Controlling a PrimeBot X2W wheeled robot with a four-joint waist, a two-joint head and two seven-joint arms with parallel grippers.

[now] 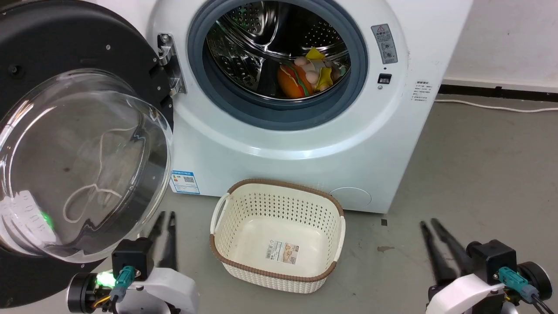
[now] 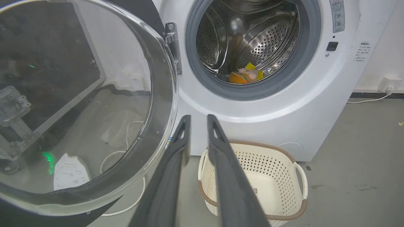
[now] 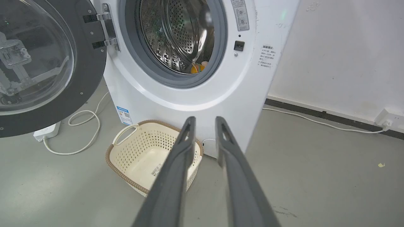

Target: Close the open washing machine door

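Waiting to begin: the washing machine door (image 1: 83, 152) hangs wide open at the left of the frame, hinged upright to the washing machine (image 1: 305, 144). Its glass bulge faces the camera, and being round it has no long axis. The left pincer (image 1: 165, 214) and right pincer (image 1: 428, 222) are narrowly spread and empty. Next, probably, the left one must push the door's far edge rightward.

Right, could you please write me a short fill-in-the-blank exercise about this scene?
The washing machine door stands ____. The basket sits on the ____. Colourful toys lie inside the steel ____ of the washing machine. Both the left tool and right tool hold ____.
Missing words: open; floor; drum; nothing.
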